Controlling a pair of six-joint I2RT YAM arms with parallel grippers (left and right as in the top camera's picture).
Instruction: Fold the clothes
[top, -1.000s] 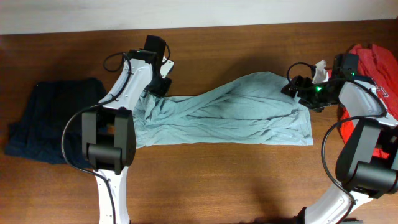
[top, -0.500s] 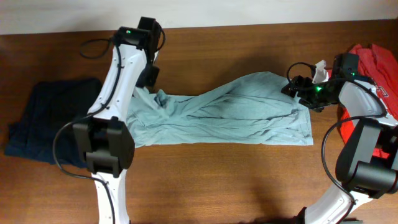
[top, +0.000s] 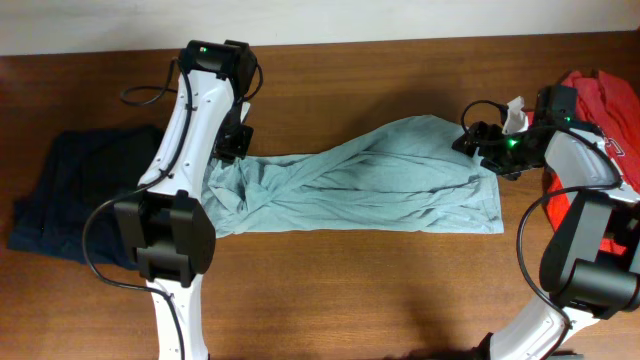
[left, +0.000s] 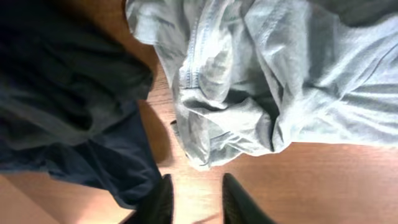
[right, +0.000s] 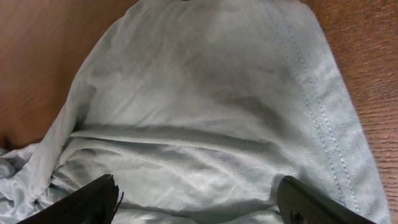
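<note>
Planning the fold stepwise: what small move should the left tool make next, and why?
Probably lower the left tool onto the crumpled left edge of the teal T-shirt and pinch it: the tool hangs empty just short of that bunched cloth, which needs spreading flat.

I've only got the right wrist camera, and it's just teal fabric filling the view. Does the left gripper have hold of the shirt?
Observer: No. The left gripper is open and empty, over the bare table beside the teal T-shirt's bunched end.
Operator: Anything near that end?
Observer: A dark navy garment lies close on its left.
Operator: And on my side?
Observer: A red T-shirt lies at the far right of the overhead view.
</note>
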